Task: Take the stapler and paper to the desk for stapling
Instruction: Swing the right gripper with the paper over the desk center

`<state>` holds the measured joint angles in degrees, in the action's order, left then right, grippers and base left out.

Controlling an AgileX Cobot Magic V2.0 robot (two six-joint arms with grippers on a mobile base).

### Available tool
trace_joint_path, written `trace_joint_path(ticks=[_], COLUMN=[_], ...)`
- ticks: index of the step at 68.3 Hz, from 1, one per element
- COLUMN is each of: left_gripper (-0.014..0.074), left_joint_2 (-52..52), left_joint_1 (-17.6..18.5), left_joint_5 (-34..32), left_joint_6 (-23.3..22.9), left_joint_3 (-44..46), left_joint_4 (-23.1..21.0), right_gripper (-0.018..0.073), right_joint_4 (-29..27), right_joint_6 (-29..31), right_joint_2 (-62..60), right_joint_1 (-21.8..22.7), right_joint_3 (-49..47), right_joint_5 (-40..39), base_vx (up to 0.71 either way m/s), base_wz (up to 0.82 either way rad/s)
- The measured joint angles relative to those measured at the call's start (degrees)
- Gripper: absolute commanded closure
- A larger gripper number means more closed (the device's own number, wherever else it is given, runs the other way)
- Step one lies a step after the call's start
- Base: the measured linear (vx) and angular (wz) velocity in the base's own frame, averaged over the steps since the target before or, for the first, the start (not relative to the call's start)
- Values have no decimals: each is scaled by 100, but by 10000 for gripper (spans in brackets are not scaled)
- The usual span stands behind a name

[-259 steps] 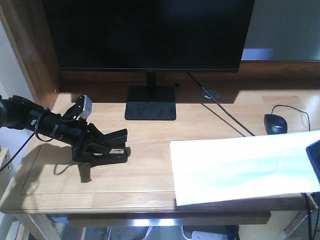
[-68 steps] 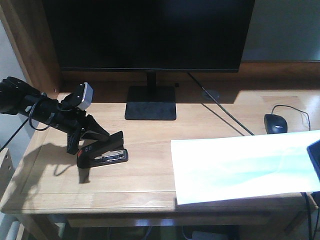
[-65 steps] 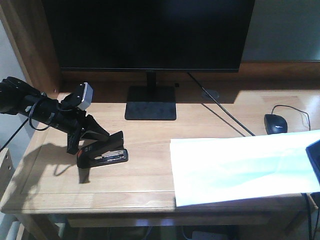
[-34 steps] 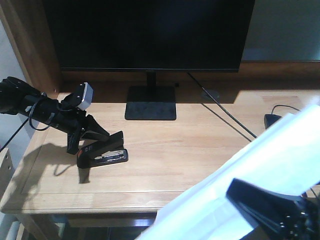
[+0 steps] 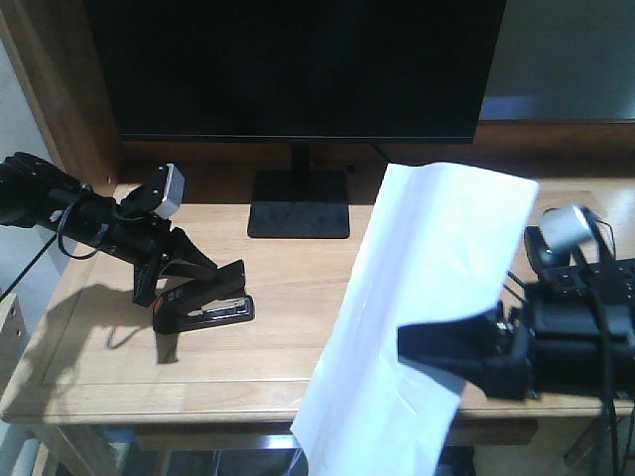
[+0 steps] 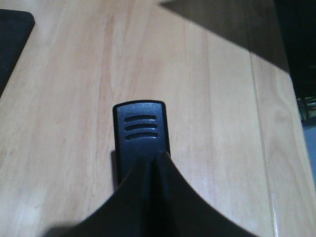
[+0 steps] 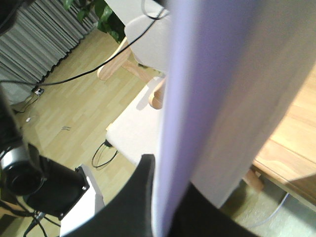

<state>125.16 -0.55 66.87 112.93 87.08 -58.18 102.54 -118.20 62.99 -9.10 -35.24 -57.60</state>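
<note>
The black stapler (image 5: 203, 309) lies on the light-wood desk (image 5: 298, 337) at the left, its upper arm raised. My left gripper (image 5: 203, 266) hovers just over its rear. In the left wrist view the fingertips (image 6: 158, 157) meet shut above the stapler's ribbed top (image 6: 140, 131), not around it. My right gripper (image 5: 412, 345) is shut on the large white paper (image 5: 437, 248), which is held upright and tilted above the desk's front right. In the right wrist view the paper (image 7: 222, 74) runs edge-on between the right gripper's (image 7: 168, 212) black fingers.
A large dark monitor (image 5: 298, 59) on a black stand (image 5: 298, 203) fills the back of the desk. The black mouse (image 5: 541, 248) shows behind the right arm. A wooden side panel (image 5: 60, 89) bounds the left. The right wrist view shows floor and a white seat (image 7: 133, 133).
The paper was already held tilted at the desk's front right a second ago; my right gripper has come down and swung it upright toward the middle. The left gripper has risen a little and shut; the stapler has stayed still.
</note>
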Motion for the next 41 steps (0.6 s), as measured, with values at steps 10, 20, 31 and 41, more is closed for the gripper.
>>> trace_joint_path(ticks=[10,20,31,41], left_gripper=[603,603,603,603], left_joint_2=[0,0,0,0], left_joint_1=[0,0,0,0], left_joint_5=[0,0,0,0], left_joint_6=[0,0,0,0], left_joint_3=[0,0,0,0], left_joint_4=[0,0,0,0], right_gripper=[561,561,561,561], right_joint_4=[0,0,0,0], right_joint_6=[-13,57,70,-96], right_joint_2=[1035,1924,2446,2642], right_joint_1=[-191,-633,-975,-1009], right_joint_3=[-528,-1042,-1479,-1553], right_joint_5=[7,-192,-306,284], base_vx=[0,0,0,0], base_wz=[0,0,0,0])
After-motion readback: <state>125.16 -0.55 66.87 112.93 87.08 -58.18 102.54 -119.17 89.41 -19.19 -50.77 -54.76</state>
